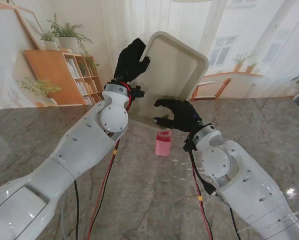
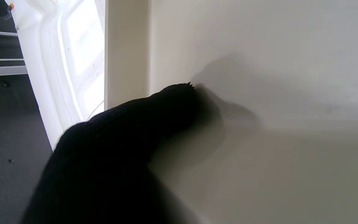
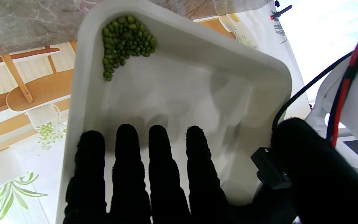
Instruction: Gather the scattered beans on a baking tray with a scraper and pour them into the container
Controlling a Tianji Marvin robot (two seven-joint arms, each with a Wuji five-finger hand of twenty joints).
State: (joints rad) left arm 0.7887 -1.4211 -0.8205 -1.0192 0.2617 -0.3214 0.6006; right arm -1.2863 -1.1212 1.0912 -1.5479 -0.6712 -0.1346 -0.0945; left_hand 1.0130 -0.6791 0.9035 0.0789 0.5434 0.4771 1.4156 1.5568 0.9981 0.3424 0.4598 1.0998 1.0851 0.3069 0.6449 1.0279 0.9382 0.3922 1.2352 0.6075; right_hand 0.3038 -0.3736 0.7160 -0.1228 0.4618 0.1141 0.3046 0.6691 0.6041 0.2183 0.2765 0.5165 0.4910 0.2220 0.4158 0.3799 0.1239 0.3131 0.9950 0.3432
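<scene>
The left hand (image 1: 131,61) grips the baking tray (image 1: 177,65), raised on edge above the worktop (image 1: 139,200). Green beans (image 3: 126,40) pile in one corner. The right hand (image 1: 177,115) hovers with fingers spread, grasping nothing, above the pink container (image 1: 163,144).

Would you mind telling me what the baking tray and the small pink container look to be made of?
The baking tray looks like cream moulded plastic or enamelled metal: matte, with a rounded rolled rim and soft corners. The pink container seems translucent plastic, since light passes through its walls.
</scene>
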